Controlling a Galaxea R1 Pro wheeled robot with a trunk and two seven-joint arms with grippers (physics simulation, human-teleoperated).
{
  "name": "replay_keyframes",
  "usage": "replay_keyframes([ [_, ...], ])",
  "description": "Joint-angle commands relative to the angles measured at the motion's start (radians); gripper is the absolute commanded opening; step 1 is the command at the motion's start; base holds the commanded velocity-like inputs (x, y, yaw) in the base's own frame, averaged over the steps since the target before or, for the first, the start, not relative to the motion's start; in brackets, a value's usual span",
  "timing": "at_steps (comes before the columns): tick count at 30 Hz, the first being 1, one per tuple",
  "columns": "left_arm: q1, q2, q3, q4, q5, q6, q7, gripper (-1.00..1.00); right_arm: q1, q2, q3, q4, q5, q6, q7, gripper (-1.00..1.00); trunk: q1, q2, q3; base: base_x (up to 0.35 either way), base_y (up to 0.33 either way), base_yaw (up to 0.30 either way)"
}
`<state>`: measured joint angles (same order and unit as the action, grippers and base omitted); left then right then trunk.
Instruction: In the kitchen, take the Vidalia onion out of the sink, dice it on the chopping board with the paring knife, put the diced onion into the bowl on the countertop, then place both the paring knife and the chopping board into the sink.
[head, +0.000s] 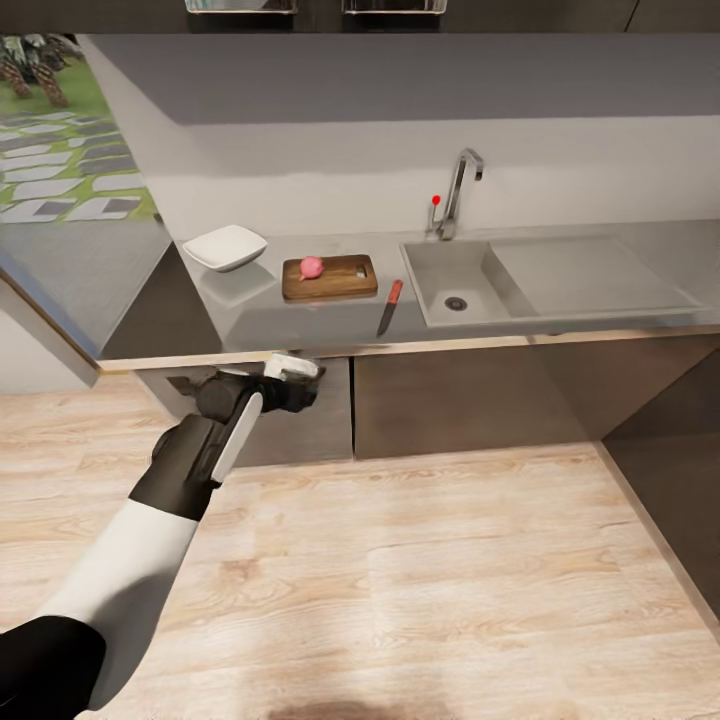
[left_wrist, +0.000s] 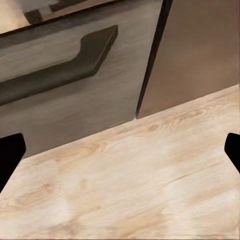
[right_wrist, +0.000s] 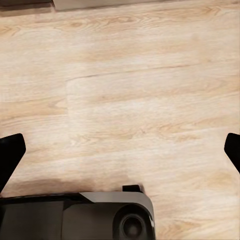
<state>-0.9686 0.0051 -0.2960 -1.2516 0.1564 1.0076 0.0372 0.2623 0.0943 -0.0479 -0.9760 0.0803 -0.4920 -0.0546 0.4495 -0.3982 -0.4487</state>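
On the desk (head: 250, 320), going from the left, the white bowl (head: 226, 246) stands empty near the corner. Just beside it to the right lies the chopping board (head: 330, 277), and the Vidalia onion (head: 312, 266) sits whole on the board's left part. So the first step looks finished: the onion is out of the sink (head: 455, 285) and on the board. Right of the board, between it and the basin, the paring knife (head: 389, 306) lies flat on the desk, handle away from the robot, blade toward the front edge, with nothing holding it.

Judging from this, dicing is not yet begun, nothing is in the bowl, and knife and board both remain to go into the sink, which holds nothing that I can see.

The left hand (head: 296, 370) hangs below the desk edge in front of the cabinet door (left_wrist: 75, 85), well apart from all the things; its fingertips (left_wrist: 10, 155) stand spread at the frame's edges, with nothing between them. The right hand's fingertips (right_wrist: 11, 152) are likewise spread over the wooden floor (right_wrist: 130, 100), gripping nothing.
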Motion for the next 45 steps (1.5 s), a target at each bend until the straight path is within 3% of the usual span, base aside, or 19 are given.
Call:
replay_keyframes([
  [1,-0.001,-0.001,-0.001,0.054,0.006,0.001,0.002,1.0,0.0,0.001,-0.001,-0.001,0.009,0.0,-0.005,1.0,0.001,-0.002,-0.001,-0.006,0.0,0.0],
  [3,-0.001,-0.006,-0.002,0.107,0.006,-0.01,0.0,1.0,0.001,0.001,-0.002,-0.001,0.009,0.0,-0.005,1.0,0.001,-0.002,-0.001,-0.003,0.0,0.0],
  [5,-0.001,-0.024,-0.002,0.218,0.006,-0.054,0.0,1.0,0.0,0.001,-0.002,-0.001,0.009,0.0,-0.005,1.0,0.001,-0.002,-0.001,-0.002,0.0,0.0],
  [7,-0.001,-0.065,-0.003,0.484,0.006,-0.232,-0.001,1.0,0.0,0.001,-0.002,-0.001,0.009,0.0,-0.005,1.0,0.001,-0.002,-0.001,0.0,0.0,0.0],
  [10,-0.001,-0.108,-0.004,0.788,0.006,-0.521,-0.002,1.0,0.0,0.001,-0.002,-0.001,0.009,0.0,-0.005,1.0,0.001,-0.002,-0.001,0.0,0.0,0.0],
  [12,-0.001,-0.132,-0.003,1.043,0.006,-0.769,-0.002,1.0,0.0,0.001,-0.003,0.0,0.009,0.0,-0.005,1.0,0.001,-0.002,-0.001,0.0,0.0,0.0],
  [14,-0.001,-0.138,-0.003,1.188,0.006,-0.886,-0.002,1.0,0.0,0.001,-0.004,0.0,0.009,0.0,-0.005,1.0,0.001,-0.002,-0.001,0.0,0.0,0.0],
  [16,0.0,-0.133,-0.002,1.274,0.008,-0.976,-0.002,1.0,0.0,0.0,-0.005,0.0,0.009,0.0,-0.005,1.0,0.001,-0.002,-0.001,0.0,0.0,0.0],
  [21,0.033,-0.087,0.002,1.325,0.014,-1.043,-0.002,1.0,0.0,-0.001,-0.007,0.0,0.009,0.001,-0.005,1.0,0.001,-0.002,-0.001,0.0,0.0,0.0],
  [24,0.103,-0.067,0.003,1.331,0.016,-1.062,-0.002,1.0,0.0,-0.006,-0.01,-0.001,0.011,0.0,-0.005,1.0,0.001,-0.002,-0.001,0.0,0.0,0.0],
  [30,0.238,-0.061,0.003,1.333,0.017,-1.165,-0.002,1.0,0.0,-0.047,-0.014,-0.003,0.01,-0.001,-0.007,1.0,0.001,-0.002,-0.001,0.0,0.0,0.0],
  [37,0.433,-0.058,0.003,1.334,0.017,-1.389,0.005,1.0,0.0,-0.053,-0.015,-0.003,0.006,-0.007,-0.007,1.0,0.001,-0.002,-0.001,0.0,0.0,0.0],
  [41,0.546,-0.025,0.003,1.334,0.018,-1.596,0.012,1.0,0.0,-0.053,-0.015,-0.003,0.007,-0.008,-0.007,1.0,0.001,-0.002,-0.001,0.0,0.0,0.0],
  [45,0.616,-0.013,0.003,1.334,0.019,-1.75,0.027,1.0,0.0,-0.054,-0.015,-0.003,0.008,-0.002,-0.01,1.0,0.001,-0.002,-0.001,0.0,0.0,0.0],
])
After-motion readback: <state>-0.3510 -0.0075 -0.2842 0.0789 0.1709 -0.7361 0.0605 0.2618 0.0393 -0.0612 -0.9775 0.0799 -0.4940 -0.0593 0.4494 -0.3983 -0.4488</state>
